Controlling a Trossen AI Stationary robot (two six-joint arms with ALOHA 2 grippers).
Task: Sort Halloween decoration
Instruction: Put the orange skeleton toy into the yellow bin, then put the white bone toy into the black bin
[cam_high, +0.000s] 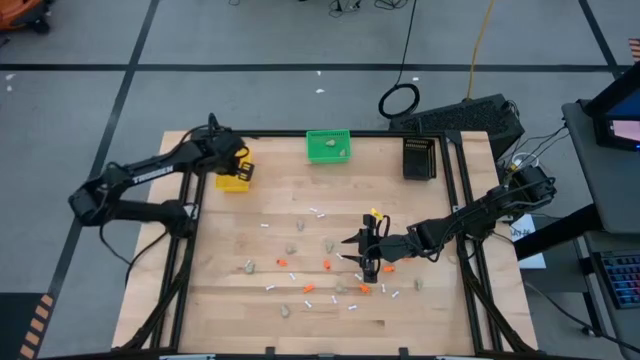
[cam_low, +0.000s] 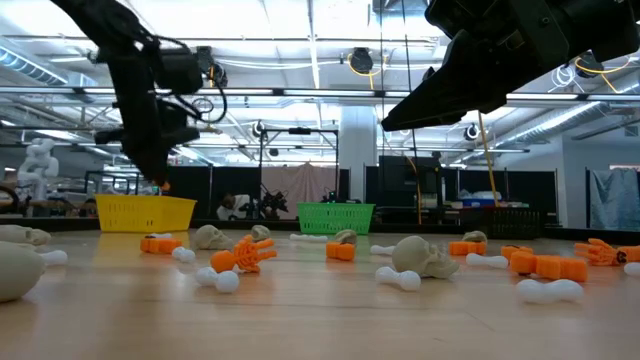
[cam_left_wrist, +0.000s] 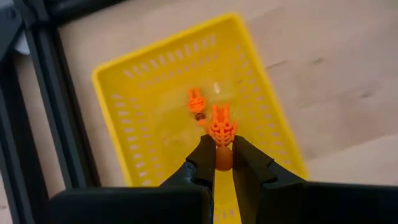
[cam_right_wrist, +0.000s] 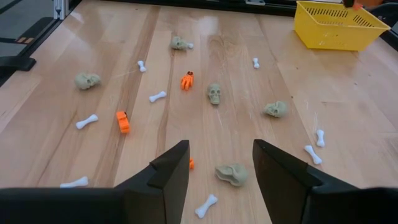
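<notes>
My left gripper (cam_left_wrist: 222, 157) hangs over the yellow bin (cam_left_wrist: 124, 106) at the table's far left, shut on an orange hand-shaped piece (cam_left_wrist: 221, 129). Another orange piece (cam_left_wrist: 196, 99) lies on the bin's floor. In the high view my left gripper (cam_high: 240, 166) is just above the yellow bin (cam_high: 233, 183). My right gripper (cam_right_wrist: 217, 163) stands open above the table's middle right, touching nothing. Below and beyond it lie scattered beige skulls (cam_right_wrist: 214, 93), white bones (cam_right_wrist: 157, 96) and orange bits (cam_right_wrist: 122, 121). One skull (cam_right_wrist: 232, 174) lies close in front of its fingers. My left gripper pinches the orange piece by its narrow stem end (cam_left_wrist: 222, 155) between its two fingertips (cam_left_wrist: 202, 158). The fingers slant down from above. The piece's fingered end sticks out past the tips, lifted clear above the yellow bin's floor.
A green bin (cam_high: 328, 146) holding beige lumps stands at the far edge's middle, and a black bin (cam_high: 420, 158) at the far right. A black frame rail (cam_high: 300, 133) borders the table. Bare wood lies between the bins and the scattered pieces.
</notes>
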